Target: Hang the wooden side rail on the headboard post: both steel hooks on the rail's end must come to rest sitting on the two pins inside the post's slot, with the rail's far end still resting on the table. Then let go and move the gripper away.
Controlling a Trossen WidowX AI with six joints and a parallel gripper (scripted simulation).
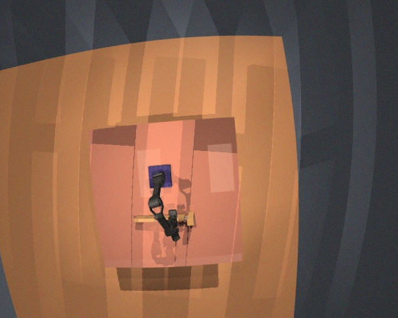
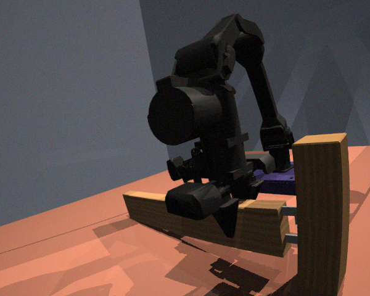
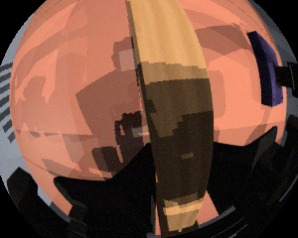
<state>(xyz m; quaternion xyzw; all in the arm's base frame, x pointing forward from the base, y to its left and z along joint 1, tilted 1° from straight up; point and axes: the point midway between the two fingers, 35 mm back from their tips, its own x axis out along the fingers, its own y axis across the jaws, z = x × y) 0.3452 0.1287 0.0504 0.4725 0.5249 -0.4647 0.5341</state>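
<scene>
The wooden side rail (image 1: 142,218) (image 2: 261,229) (image 3: 169,30) stands on edge. In the exterior view its post end is raised above the table, while its far end is low, at or near the tabletop. My gripper (image 2: 242,214) is shut on the rail nearer its post end, one finger on each side. The upright headboard post (image 1: 190,218) (image 2: 319,206) is just beyond the rail's end. The upper steel hook (image 2: 288,210) and lower steel hook (image 2: 291,238) reach to the post's edge, with a narrow gap between rail and post. The slot and pins are hidden, so seating cannot be told.
The arm's purple base plate (image 1: 168,182) (image 2: 279,187) (image 3: 266,74) lies behind the rail and post in the exterior view. The arm arches over the rail. The pink tabletop (image 1: 216,222) has edges well out from the rail, and dark shadows fall across it.
</scene>
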